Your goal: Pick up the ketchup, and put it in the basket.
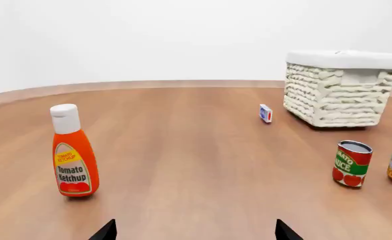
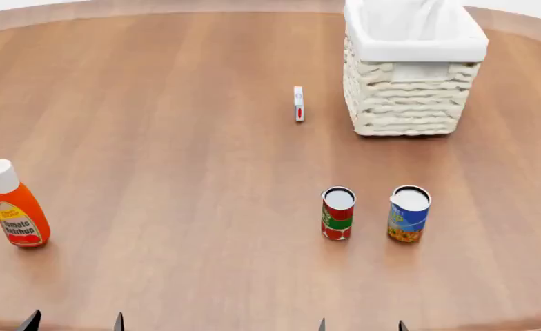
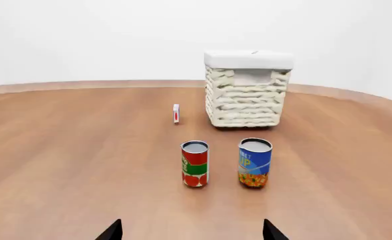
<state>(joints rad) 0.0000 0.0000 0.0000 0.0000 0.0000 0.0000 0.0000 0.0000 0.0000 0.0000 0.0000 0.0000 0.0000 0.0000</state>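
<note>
The ketchup [image 2: 17, 210] is an orange-red bottle with a white cap, standing upright at the near left of the wooden table; the left wrist view shows the ketchup [image 1: 74, 155] too. The basket [image 2: 408, 69], cream wicker with a white liner, stands at the far right, also seen as the basket [image 1: 336, 87] and the basket [image 3: 246, 90]. My left gripper [image 2: 74, 323] is open at the near edge, a little right of the bottle and apart from it. My right gripper [image 2: 361, 325] is open near the front edge, in front of the cans. Both hold nothing.
A red-green can [image 2: 338, 214] and a blue-yellow can [image 2: 408, 214] stand side by side in front of the basket. A small white box [image 2: 298, 103] stands on edge left of the basket. The round table's rim [image 2: 160, 7] curves along the far side.
</note>
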